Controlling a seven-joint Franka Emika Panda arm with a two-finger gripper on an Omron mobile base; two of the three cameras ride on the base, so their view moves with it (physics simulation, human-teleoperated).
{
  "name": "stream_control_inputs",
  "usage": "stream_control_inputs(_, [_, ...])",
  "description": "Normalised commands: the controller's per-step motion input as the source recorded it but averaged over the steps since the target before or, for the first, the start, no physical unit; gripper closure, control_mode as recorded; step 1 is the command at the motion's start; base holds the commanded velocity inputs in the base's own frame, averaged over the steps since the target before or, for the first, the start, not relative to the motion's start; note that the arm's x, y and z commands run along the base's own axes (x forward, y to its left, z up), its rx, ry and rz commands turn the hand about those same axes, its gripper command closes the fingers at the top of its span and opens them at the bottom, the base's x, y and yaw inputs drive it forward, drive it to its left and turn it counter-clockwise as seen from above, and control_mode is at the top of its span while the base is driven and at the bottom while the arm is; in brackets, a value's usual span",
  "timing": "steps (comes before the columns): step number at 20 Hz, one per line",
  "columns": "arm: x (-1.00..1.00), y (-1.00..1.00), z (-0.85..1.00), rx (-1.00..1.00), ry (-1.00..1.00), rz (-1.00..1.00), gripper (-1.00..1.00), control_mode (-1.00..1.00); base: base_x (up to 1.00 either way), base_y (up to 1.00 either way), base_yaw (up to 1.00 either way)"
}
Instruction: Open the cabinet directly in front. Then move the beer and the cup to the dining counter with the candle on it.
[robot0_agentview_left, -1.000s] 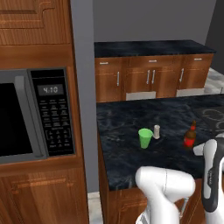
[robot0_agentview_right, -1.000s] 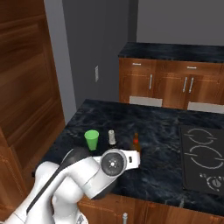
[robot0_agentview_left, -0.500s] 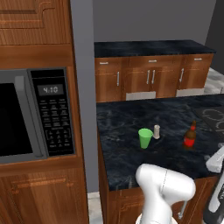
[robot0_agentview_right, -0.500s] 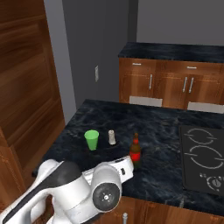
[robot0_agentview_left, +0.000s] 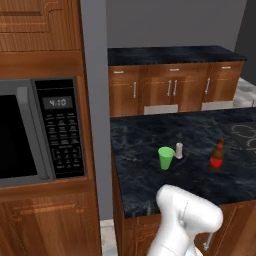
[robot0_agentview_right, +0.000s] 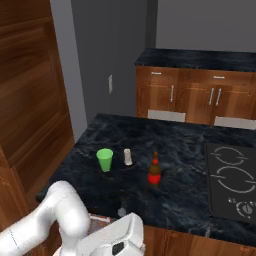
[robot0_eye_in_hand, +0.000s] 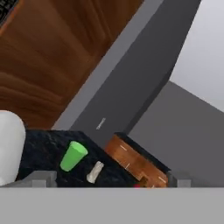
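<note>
Marble dining counter (robot0_agentview_left: 150, 172): beer (robot0_agentview_left: 217, 155), red label unreadable.

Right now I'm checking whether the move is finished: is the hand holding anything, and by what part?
Nothing is held. The hand is open and empty; the cup and the beer stand on the counter.

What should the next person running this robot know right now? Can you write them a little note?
Gripper: open, holding nothing, tipped up at the side of the dining counter.
On that black marble top stand the green cup, the small cream candle right beside it, and the beer a little farther toward the cooktop.
Done, by how things lie: cup and beer both stand on the counter with the candle.
Left: nothing to carry, it seems. Whether the cabinet stands open cannot be told from here.
</note>
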Motion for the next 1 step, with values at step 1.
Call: stream_control_inputs(1, [-1.0, 0.0, 0.0, 0.0, -0.36, 0.0, -1.0, -1.0, 0.0, 0.0, 0.0])
